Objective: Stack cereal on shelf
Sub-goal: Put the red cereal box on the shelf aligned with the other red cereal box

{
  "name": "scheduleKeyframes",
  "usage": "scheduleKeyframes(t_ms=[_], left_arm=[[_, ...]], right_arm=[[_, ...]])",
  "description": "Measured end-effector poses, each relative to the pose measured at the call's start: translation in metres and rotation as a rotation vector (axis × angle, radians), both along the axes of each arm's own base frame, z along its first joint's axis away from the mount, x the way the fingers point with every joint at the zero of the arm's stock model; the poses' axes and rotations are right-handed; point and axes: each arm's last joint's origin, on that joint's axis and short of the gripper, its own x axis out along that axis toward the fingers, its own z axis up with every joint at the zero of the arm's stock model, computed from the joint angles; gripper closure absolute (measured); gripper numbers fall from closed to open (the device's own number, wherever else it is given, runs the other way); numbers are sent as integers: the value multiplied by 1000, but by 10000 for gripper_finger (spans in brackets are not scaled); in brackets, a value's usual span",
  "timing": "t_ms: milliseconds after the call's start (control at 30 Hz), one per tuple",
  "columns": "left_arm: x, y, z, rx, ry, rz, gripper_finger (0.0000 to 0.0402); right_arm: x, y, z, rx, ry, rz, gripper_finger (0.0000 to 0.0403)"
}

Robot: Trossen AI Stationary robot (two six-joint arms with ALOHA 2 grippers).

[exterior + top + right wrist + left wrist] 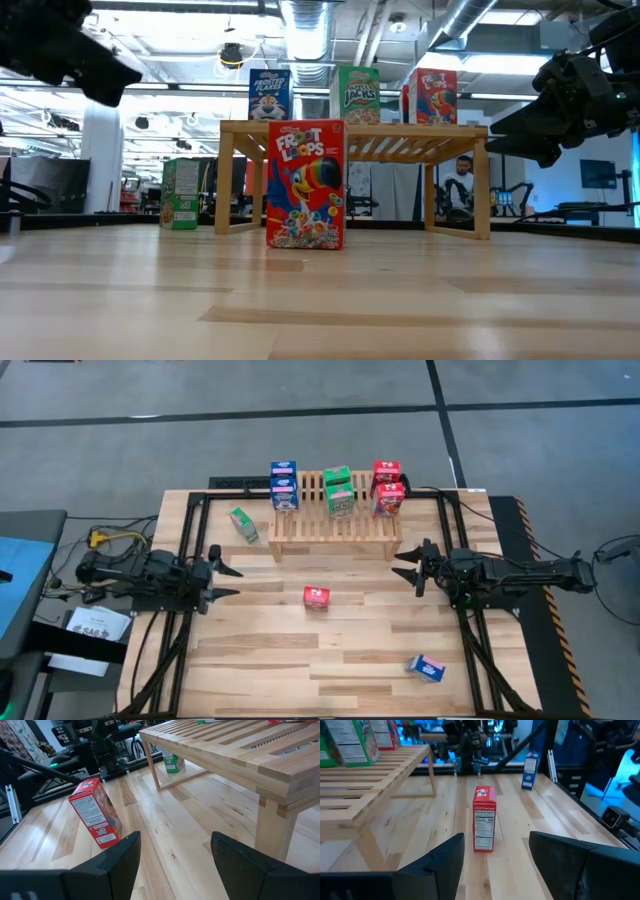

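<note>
The shelf point(335, 525), a light slatted wood rack, stands at the table's far middle. Several cereal boxes stand on its top: blue point(284, 485), green point(339, 490) and red point(387, 487). A red box point(317, 597) stands upright on the table in front of the shelf, between my two grippers. A green box point(243, 525) stands left of the shelf, and a blue box point(428, 668) sits near the front right. My left gripper point(225, 581) is open at the table's left side. My right gripper point(408, 565) is open at the right side. Both point level toward the red box point(484, 818) and hold nothing.
Black frame rails point(185, 560) run along the table's left and right sides under the arms. Cables and papers point(95, 625) lie off the table's left edge. Bare planks point(300, 660) stretch from the red box to the near edge.
</note>
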Motion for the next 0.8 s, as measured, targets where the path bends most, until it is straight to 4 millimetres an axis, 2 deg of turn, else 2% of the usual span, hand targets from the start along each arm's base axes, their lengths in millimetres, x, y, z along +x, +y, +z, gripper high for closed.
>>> scheduleKeyframes(t_ms=[100, 367, 533, 800], left_arm=[[1, -1, -8, 9, 43, -10, 187], [3, -1, -13, 24, 81, -19, 187], [11, -3, -32, -8, 62, -21, 187], [13, -1, -33, -33, 34, 54, 187]], right_arm=[[0, 0, 0, 0, -1, 0, 137], [0, 0, 0, 0, 0, 0, 137], [0, 0, 0, 0, 0, 0, 137], [0, 0, 0, 0, 0, 0, 137]])
